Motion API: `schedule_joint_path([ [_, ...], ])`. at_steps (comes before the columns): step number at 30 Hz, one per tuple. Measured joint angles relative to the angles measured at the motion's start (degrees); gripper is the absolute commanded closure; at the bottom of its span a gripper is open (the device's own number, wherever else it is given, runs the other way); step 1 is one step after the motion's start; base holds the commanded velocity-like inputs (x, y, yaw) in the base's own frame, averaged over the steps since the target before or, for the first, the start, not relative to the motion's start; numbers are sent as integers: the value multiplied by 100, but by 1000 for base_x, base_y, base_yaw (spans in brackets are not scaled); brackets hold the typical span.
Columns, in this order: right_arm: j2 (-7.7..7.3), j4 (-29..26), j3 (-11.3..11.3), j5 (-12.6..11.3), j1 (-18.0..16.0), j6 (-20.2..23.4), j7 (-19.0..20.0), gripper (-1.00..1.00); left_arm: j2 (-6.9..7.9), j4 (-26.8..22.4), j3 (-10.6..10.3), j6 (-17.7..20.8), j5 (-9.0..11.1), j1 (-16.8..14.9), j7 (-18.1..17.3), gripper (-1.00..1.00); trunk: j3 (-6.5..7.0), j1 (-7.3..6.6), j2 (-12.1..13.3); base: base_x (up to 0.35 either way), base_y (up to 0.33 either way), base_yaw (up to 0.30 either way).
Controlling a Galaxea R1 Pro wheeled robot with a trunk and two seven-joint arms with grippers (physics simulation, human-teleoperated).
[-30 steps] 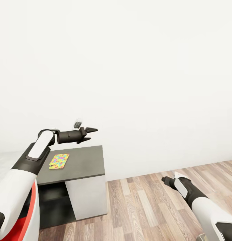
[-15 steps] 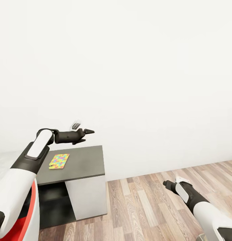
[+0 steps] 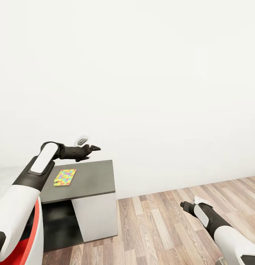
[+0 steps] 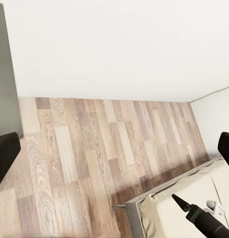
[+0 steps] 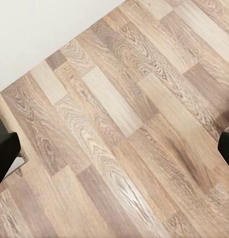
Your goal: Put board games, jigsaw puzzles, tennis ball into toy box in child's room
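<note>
Multicoloured jigsaw puzzle flat on dark cabinet, left gripper above

At the frame's lower left, the left arm has glossy white shells with a black elbow band, a black forearm and a tapered dark gripper (red trunk panel beneath). The right arm matches.
</note>
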Motion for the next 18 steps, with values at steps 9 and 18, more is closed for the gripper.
schedule_joint_path([
  [9, 0, -2, 91, -9, 2, -5, 5, -100, -12, 46, -4, -8, -6, -8, 311, -100, 0, 0, 0, 0, 0, 0],
  [18, 20, -4, 490, -6, 2, -11, 18, -100, -12, 106, -18, -41, -23, -22, 954, -100, 0, 0, 0, 0, 0, 0],
])
